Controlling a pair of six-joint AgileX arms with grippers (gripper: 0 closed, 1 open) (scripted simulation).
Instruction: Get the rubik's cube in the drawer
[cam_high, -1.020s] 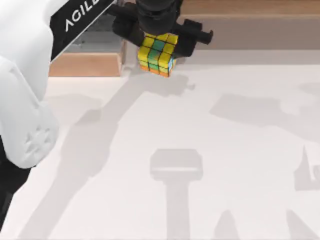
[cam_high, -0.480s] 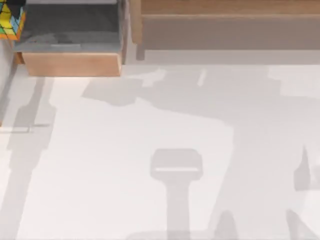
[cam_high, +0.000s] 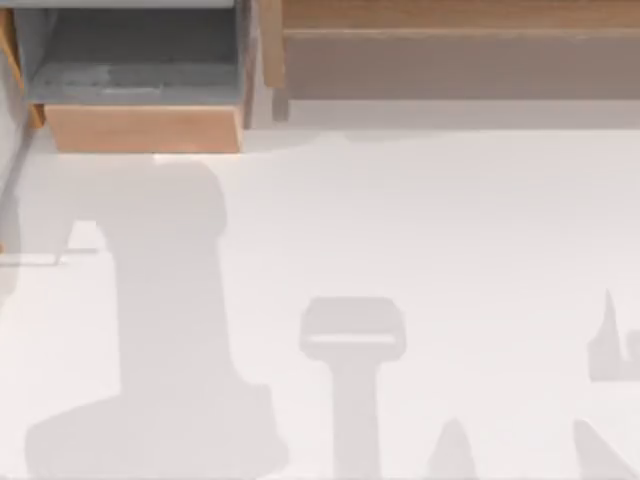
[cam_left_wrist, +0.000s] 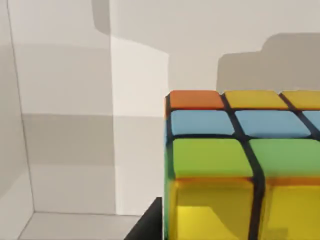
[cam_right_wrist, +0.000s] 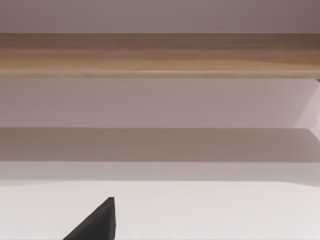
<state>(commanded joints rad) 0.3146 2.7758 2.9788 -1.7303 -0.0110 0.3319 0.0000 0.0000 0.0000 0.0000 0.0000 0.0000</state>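
Cube and left arm gone from top view since half a second ago. Rubik's cube (cam_left_wrist: 240, 165) fills left wrist view; drawer (cam_high: 145, 128) stands open on worktop (cam_high: 420, 250). End effector state on either arm: cannot tell.

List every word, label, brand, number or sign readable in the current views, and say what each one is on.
None: no text can be read now.
The rubik's cube, close in the left wrist view, has plain coloured tiles.
The drawer front and the long wooden shelf carry no markings.
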